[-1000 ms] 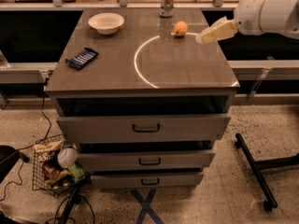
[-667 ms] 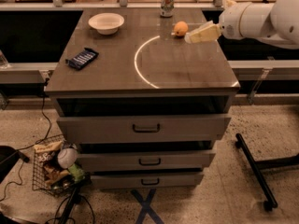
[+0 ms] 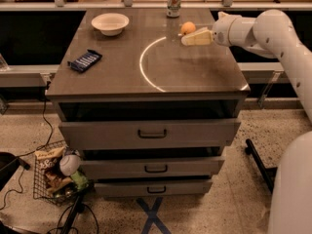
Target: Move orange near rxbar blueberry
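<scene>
Closer than a second ago, the gripper (image 3: 189, 39) has slid left over the cabinet top (image 3: 195, 74) and hangs just beside the orange (image 3: 188, 28), near the can (image 3: 173, 1). Whether it's open or clamped, I cannot tell. Well apart, the rxbar blueberry (image 3: 85, 61) lies near the left edge.

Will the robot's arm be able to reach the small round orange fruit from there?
Probably yes. The gripper hangs right beside the small round orange fruit, on its near side, with nothing between them; the metal drink can stands farther back.
</scene>
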